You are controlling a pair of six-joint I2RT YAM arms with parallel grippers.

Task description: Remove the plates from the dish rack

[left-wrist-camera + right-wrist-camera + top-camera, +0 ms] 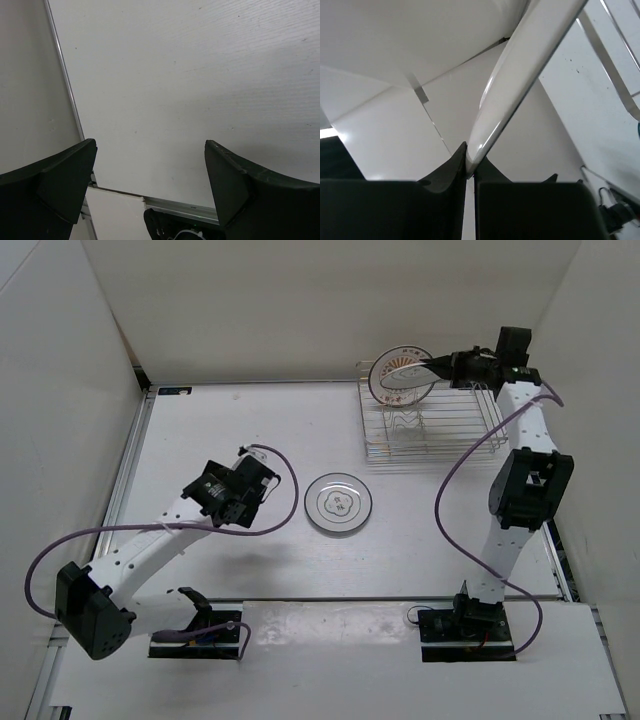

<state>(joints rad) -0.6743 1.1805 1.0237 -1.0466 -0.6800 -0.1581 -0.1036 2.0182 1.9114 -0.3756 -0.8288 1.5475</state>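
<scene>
Glossy plate (pixel 520 75), metal wire dish rack (pixel 432 426)

My workspace from above: a white table (pixel 250 420) boxed in by plain white walls (pixel 300 300) on three sides, a metal rail (pixel 128 460) along its left edge, under even, soft light.
</scene>
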